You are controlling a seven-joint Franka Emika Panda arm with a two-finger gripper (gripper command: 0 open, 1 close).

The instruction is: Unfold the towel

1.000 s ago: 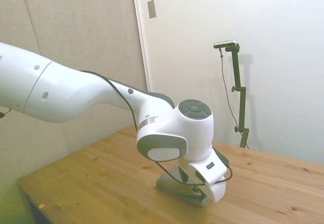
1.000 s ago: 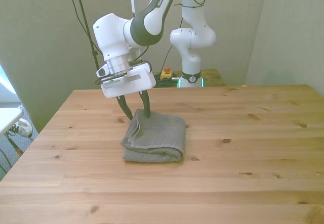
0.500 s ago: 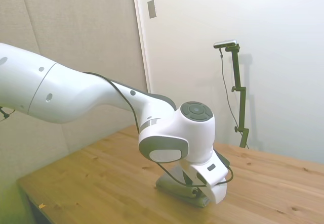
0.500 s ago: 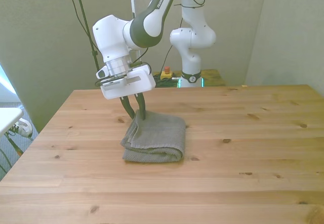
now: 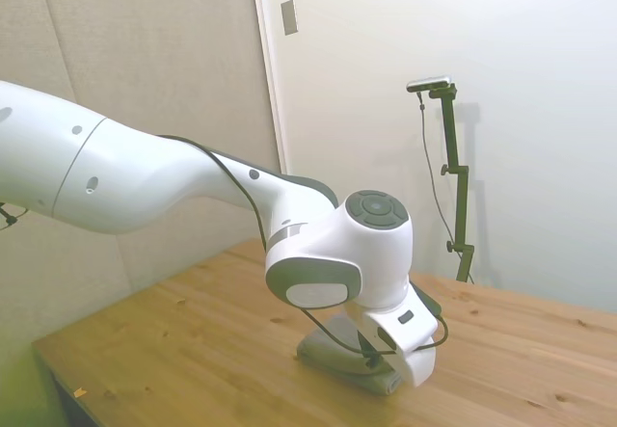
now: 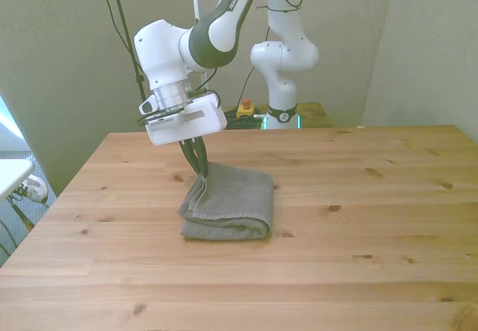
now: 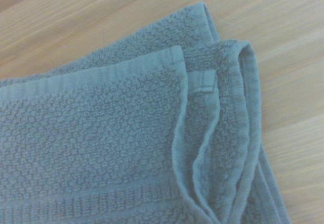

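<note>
Side view – arm: the white Franka arm reached in over the wooden plank table (image 5: 193, 340); its bulky wrist housing hid most of the work.
Side view – cloth: only a low strip of the plain grey terry-cloth towel (image 5: 333, 355) showed beneath the wrist, lying on the table.
Front view – cloth: the towel (image 6: 231, 200) lay folded in several layers toward the front view's left of the table (image 6: 358, 256), its rounded fold nearest the camera.
Front view – claw: the two-finger gripper (image 6: 199, 165) stood at the towel's far corner on the front view's left, fingers drawn together and apparently pinching the corner edge.
Wrist view – cloth: the towel (image 7: 101, 138) filled the left and lower part of the frame, several hemmed layers stacked at one corner.
Step in hand: judged as securing the corner grasp.
Next move: likely a lift and a draw away from the fold; taking one layer only would matter.
Surroundings: the white robot arm's base stood behind the table.
Obstructions: nothing lay in the towel's path.
</note>
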